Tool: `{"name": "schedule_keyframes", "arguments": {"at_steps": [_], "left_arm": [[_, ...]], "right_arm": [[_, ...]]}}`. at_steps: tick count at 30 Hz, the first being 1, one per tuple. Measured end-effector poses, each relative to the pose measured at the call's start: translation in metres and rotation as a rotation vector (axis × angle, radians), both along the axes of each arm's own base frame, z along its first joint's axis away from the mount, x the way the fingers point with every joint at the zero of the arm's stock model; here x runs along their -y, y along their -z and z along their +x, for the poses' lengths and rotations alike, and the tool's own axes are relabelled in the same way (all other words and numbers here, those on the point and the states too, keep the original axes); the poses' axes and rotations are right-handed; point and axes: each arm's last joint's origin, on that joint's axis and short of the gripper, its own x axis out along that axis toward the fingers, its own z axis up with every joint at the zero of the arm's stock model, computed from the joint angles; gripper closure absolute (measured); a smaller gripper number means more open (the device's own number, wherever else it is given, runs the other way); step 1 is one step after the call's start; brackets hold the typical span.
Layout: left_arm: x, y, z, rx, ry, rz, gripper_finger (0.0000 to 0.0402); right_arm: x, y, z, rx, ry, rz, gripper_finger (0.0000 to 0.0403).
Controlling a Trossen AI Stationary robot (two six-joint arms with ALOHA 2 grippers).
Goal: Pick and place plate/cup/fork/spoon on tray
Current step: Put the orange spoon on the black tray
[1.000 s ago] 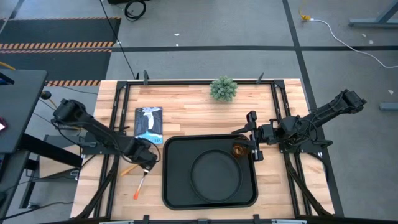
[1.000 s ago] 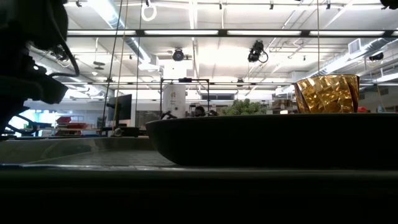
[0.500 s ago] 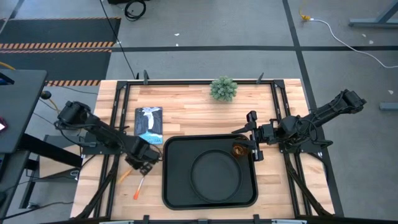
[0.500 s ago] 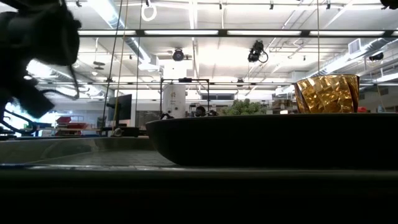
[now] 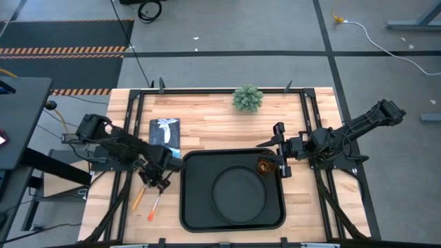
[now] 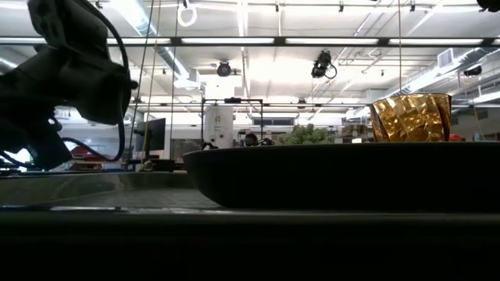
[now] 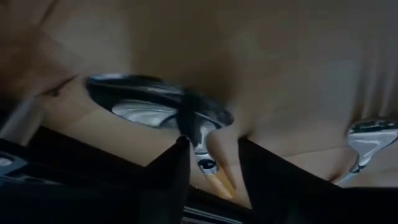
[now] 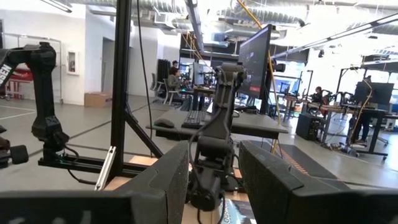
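The main risk is a failed pick; the left gripper is down at the table by the spoon and fork, which lie close together on the worktop left of the tray, so its part-open fingers may nudge both; the spoon's bowl is shiny silver; the right gripper, fingers apart and empty, waits by the cup on the tray.

tray: black
plate: matte black
cup: amber, faceted
fork: orange handle
spoon: shiny silver
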Motion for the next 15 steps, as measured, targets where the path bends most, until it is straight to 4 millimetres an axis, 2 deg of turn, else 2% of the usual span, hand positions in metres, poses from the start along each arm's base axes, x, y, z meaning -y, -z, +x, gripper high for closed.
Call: {"name": "schedule_keyframes", "arguments": {"at_steps": [5,15], "left_arm": [[-0.008,-0.001,0.002,-0.005,-0.038,-0.050,0.0233],[-0.016,-0.005,-0.001,-0.037,-0.055,-0.162,0.0250]], "right_arm": [[0.000,0.000,0.000,0.001,0.002,-0.010,0.0254],[0.000,0.001,0.000,-0.006,0.003,-0.019,0.0254]]}}
